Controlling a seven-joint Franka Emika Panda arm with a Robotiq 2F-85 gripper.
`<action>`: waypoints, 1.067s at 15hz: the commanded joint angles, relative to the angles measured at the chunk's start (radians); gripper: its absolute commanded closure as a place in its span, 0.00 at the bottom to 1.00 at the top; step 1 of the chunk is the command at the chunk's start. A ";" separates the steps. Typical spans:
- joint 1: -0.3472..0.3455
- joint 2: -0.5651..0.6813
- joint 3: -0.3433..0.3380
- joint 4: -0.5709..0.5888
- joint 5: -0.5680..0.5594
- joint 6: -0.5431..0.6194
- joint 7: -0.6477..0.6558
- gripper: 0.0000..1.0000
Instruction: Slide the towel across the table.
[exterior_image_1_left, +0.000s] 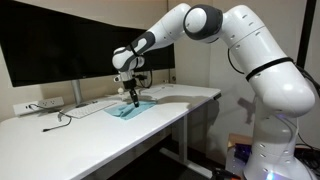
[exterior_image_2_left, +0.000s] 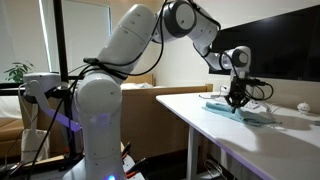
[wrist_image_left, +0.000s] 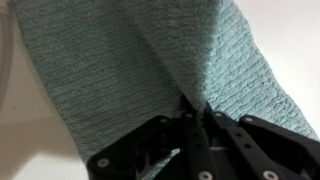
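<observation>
Item 1: towel (exterior_image_1_left: 128, 111), light teal, plain looped weave, lying rumpled on the white tabletop (exterior_image_1_left: 60, 135) in front of dark monitors (exterior_image_1_left: 60, 45); seen in both exterior views

Item 2: fingers (wrist_image_left: 150, 140), black, pressed together on a raised fold of the towel; the white arm (exterior_image_1_left: 250, 50) reaches down from above

Item 3: white power strip (exterior_image_1_left: 40, 105) with a trailing cable (exterior_image_1_left: 62, 118), near the tabletop's back edge, apart from the towel; markings too small to read

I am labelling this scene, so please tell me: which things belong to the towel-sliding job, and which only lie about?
For the job: towel, table, gripper shut on the towel.
Lying about: monitors, power strip, cable, potted plant.
</observation>
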 joint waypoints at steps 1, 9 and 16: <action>-0.046 -0.029 -0.022 -0.031 -0.010 0.002 -0.030 0.91; -0.147 -0.018 -0.084 0.000 -0.026 -0.012 -0.147 0.91; -0.215 -0.019 -0.148 0.033 -0.098 -0.032 -0.305 0.91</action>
